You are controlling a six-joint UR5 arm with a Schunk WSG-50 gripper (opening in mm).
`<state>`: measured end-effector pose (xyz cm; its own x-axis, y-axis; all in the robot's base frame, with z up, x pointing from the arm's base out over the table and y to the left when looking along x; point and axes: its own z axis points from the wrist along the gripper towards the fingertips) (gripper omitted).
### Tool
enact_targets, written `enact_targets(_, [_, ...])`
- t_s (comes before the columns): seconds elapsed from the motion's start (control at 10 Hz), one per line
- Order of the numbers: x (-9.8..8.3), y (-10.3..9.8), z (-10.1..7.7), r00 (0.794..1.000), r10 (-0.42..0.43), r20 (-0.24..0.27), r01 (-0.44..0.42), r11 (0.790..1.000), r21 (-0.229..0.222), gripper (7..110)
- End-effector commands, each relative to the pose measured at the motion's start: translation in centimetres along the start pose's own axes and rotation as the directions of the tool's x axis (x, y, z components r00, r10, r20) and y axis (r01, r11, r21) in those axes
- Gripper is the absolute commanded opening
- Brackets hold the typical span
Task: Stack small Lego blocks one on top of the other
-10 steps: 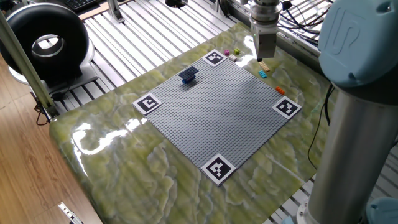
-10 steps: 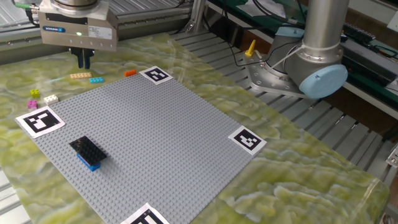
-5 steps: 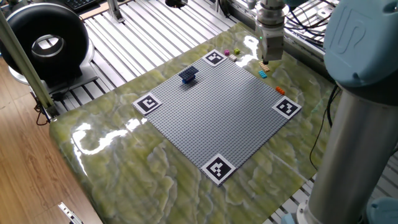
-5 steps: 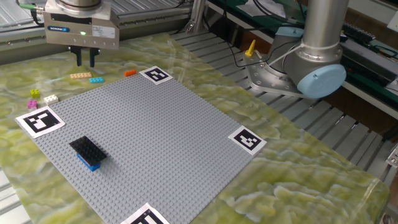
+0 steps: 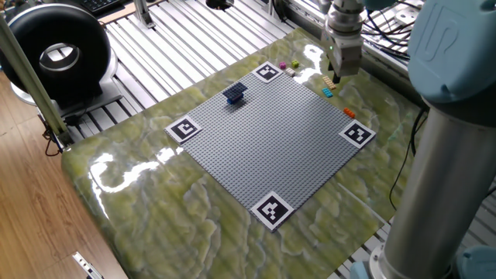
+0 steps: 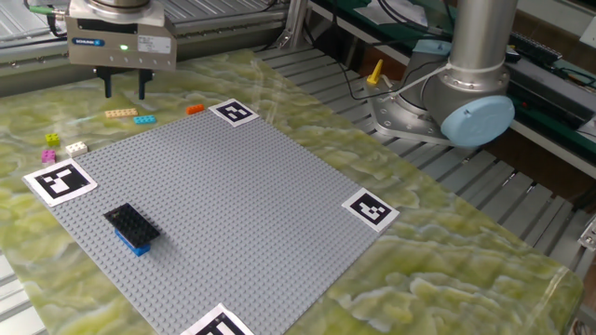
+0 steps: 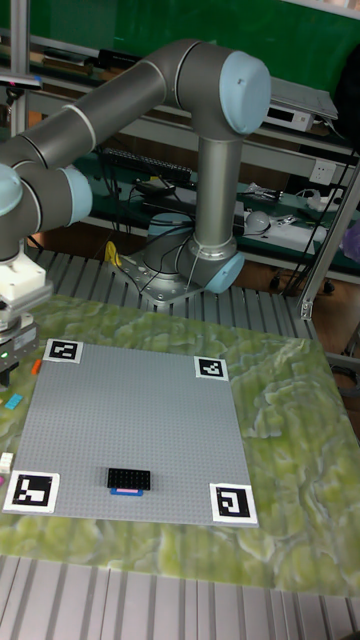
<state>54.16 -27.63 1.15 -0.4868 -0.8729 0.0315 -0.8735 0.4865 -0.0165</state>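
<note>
Covering table: green marbled sheet (image 6: 438, 251), slatted metal bench around it.
Baseplate (image 6: 214, 205): grey, studded, marker squares (image 6: 372, 210) at corners.
Stack: black brick on pink on blue (image 6: 131, 227), on baseplate.
Loose bricks: tan (image 6: 120, 113), cyan (image 6: 144, 119), orange (image 6: 195, 109), beside baseplate edge.
Gripper (image 6: 123, 86): above tan brick, jaws spread, empty.
</note>
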Motion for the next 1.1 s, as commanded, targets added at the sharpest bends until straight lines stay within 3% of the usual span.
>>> enact_targets(0.0, [-0.17, -0.54, 1.27, 0.999, -0.038, 0.029, 0.038, 0.999, 0.012, 44])
enact_targets(0.2, [-0.69, -0.27, 1.83, 0.999, -0.041, 0.034, 0.041, 0.999, 0.008, 44])
enact_targets(0.5, [-0.53, -1.04, 1.79, 0.998, -0.063, 0.023, 0.062, 0.997, 0.039, 44])
enact_targets(1.0, [-0.92, -0.47, 1.73, 0.996, -0.083, 0.036, 0.082, 0.996, 0.020, 44])
